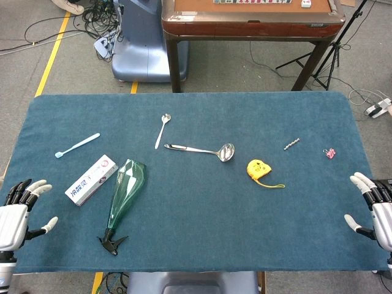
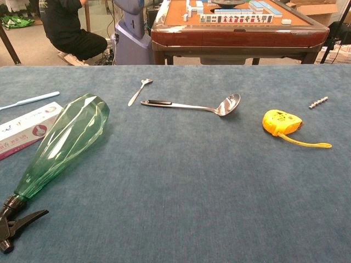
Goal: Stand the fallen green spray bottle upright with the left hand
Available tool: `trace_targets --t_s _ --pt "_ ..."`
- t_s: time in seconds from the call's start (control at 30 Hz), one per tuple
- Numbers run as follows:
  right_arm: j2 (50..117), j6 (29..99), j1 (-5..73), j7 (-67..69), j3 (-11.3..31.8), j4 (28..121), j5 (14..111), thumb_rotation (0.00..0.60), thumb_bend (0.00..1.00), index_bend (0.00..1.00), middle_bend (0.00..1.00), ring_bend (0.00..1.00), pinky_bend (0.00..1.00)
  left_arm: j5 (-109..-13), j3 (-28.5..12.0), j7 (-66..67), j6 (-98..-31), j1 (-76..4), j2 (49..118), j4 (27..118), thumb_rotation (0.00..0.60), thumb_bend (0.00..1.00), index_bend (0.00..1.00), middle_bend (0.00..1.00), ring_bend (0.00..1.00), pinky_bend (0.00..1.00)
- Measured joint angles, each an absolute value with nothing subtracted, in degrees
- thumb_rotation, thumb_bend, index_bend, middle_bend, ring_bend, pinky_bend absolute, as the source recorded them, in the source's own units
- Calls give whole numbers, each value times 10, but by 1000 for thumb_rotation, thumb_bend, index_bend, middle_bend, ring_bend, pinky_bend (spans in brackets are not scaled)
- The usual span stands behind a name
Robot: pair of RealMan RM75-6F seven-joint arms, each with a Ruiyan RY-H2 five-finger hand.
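The left hand [image 1: 15, 214] sits at the table's near left corner, fingers spread and holding nothing. The green spray bottle [image 1: 122, 197] lies on its side well to that hand's right, black trigger head [image 1: 111, 242] toward the robot and wide base pointing away. A toothpaste box [image 1: 91, 179] lies just beside the bottle's base, on the hand's side. The right hand [image 1: 373, 208] is at the far right edge, apparently also spread, though partly cut off.
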State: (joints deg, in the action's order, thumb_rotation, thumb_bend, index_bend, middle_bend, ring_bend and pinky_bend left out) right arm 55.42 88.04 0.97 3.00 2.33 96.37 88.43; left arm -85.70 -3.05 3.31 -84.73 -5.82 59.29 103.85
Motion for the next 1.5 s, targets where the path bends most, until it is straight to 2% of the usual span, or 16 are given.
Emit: trace_targets --t_s 0.33,0.53,0.8,1.03,1.5 --pt "553 873 13 26 23 968 884 600 199 144 143 123 141 -888 -9 35 -783 -88 565 1035 600 239 269 164 77 31" --pt "552 873 13 23 23 971 885 600 201 144 143 123 141 -895 4 44 -720 -117 552 1032 600 239 260 166 64 1" --pt "551 874 11 22 22 973 885 600 201 144 143 123 141 -875 15 77 -651 -148 541 1045 600 239 207 203 62 0" --pt "551 872 12 22 21 972 885 600 200 144 143 123 141 -840 20 118 -603 -171 538 1055 597 239 201 209 64 0" --pt "547 870 12 20 21 976 884 600 203 144 143 123 141 -749 29 214 -514 -221 542 1079 499 238 170 228 84 0"
